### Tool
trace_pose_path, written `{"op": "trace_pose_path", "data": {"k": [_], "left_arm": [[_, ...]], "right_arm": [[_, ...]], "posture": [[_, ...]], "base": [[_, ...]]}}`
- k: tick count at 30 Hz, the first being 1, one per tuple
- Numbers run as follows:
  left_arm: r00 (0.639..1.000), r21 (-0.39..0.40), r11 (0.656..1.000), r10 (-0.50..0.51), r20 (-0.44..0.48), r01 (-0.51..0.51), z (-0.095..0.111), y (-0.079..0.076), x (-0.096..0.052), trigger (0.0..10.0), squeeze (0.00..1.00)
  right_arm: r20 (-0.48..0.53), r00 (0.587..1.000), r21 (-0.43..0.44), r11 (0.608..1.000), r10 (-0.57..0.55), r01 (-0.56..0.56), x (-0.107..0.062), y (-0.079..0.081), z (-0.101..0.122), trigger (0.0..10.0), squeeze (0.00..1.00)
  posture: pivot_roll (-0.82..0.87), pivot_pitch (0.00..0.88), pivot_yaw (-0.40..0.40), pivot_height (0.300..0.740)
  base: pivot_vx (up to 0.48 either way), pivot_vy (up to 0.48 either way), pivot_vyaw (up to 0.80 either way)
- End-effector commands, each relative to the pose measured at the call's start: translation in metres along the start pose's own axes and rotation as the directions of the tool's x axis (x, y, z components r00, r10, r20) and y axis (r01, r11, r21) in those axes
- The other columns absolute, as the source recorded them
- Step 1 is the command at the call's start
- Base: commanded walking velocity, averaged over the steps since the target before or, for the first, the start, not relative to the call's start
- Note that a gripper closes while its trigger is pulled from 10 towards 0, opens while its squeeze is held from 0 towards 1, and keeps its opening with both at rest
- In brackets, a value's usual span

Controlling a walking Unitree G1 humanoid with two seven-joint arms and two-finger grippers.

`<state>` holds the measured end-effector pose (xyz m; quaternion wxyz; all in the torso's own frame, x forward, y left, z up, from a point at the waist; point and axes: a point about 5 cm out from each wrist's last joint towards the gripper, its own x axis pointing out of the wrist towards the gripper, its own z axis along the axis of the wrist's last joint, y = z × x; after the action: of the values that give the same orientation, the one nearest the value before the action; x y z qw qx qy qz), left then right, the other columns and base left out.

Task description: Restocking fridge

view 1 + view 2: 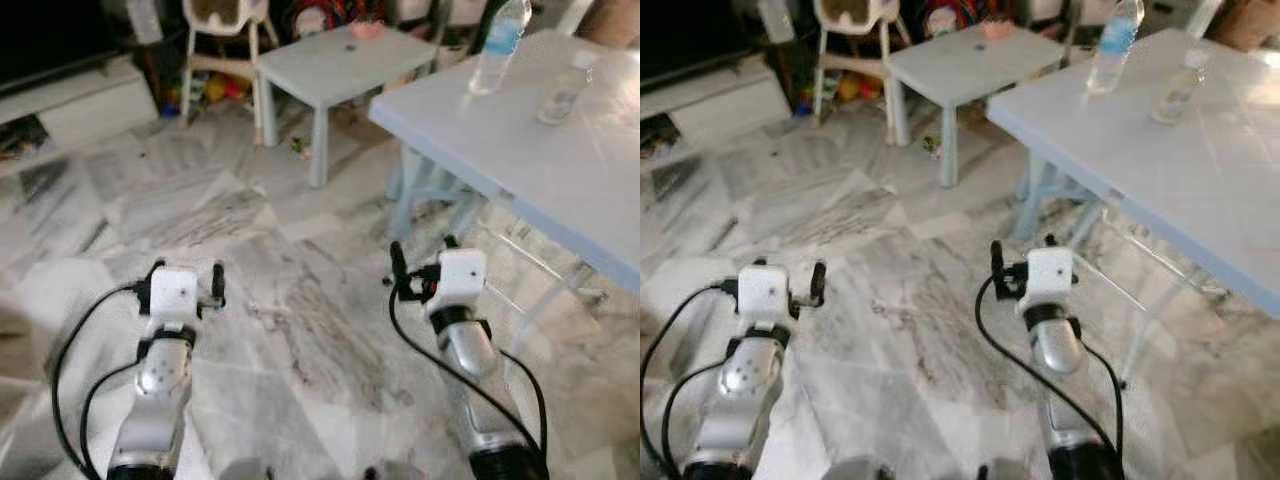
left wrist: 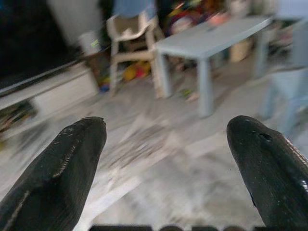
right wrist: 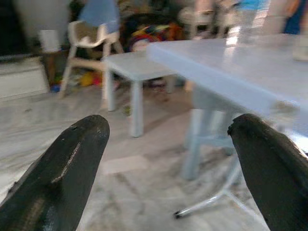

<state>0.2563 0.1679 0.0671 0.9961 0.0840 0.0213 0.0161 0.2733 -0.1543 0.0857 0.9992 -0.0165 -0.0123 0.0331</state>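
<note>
Silver arms, black cables, white wrists

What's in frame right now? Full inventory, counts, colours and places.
Large table: 1, pale blue, right.
Water bottles: 2, clear, on the large table; taller blue-labelled one, shorter one.
Small table: 1, pale blue, centre back.
Pink object: 1, on the small table, too blurred to identify.
High chair: 1, cream, back left.
Low cabinet: 1, white, far left.
Floor: grey-white marble.
Left gripper: open, over the floor.
Right gripper: open, beside the large table.
</note>
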Motion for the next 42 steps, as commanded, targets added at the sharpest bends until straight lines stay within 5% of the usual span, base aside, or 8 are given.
{"op": "trace_pose_path", "data": {"k": [1,13,25,29,32,42], "left_arm": [[1.000,-0.007,1.000,-0.028,0.011,0.028,0.002,-0.007,0.001,10.0,0.00],[0.998,-0.043,0.999,-0.018,0.058,0.020,0.014,-0.009,0.011,10.0,0.00],[0.996,-0.082,0.997,0.015,0.087,-0.008,0.020,-0.011,0.008,10.0,0.00],[0.995,-0.087,0.996,0.001,0.097,0.008,0.023,-0.014,0.010,10.0,0.00],[0.994,-0.082,0.996,-0.013,0.104,0.022,0.025,-0.017,0.012,10.0,0.00],[0.991,-0.055,0.997,-0.051,0.126,0.058,0.030,-0.020,0.014,10.0,0.00]], "right_arm": [[-0.002,0.999,0.006,0.999,-0.036,0.036,0.001,-0.009,0.001,10.0,0.00],[0.011,1.000,-0.004,1.000,-0.018,0.018,0.004,-0.005,0.003,10.0,0.00],[0.007,1.000,-0.056,0.998,-0.001,0.001,0.007,-0.001,0.006,10.0,0.00],[0.027,0.996,-0.045,0.995,0.088,-0.087,0.006,0.009,0.007,10.0,0.00],[0.064,0.996,-0.109,0.993,0.054,-0.047,0.006,0.008,0.010,10.0,0.00],[0.065,0.994,-0.059,0.995,0.084,-0.080,0.005,0.007,0.012,10.0,0.00]], "posture": [[0.04,0.021,0.018,0.740],[0.05,0.031,0.018,0.740],[0.04,0.072,0.018,0.740],[0.03,0.071,0.020,0.740],[0.03,0.070,0.023,0.740],[0.04,0.073,0.026,0.740]], "base": [[0.442,0.000,-0.80],[0.439,0.042,-0.80],[0.394,0.273,0.00],[0.309,0.367,0.00],[0.300,0.375,0.00],[0.312,0.364,0.00]]}}
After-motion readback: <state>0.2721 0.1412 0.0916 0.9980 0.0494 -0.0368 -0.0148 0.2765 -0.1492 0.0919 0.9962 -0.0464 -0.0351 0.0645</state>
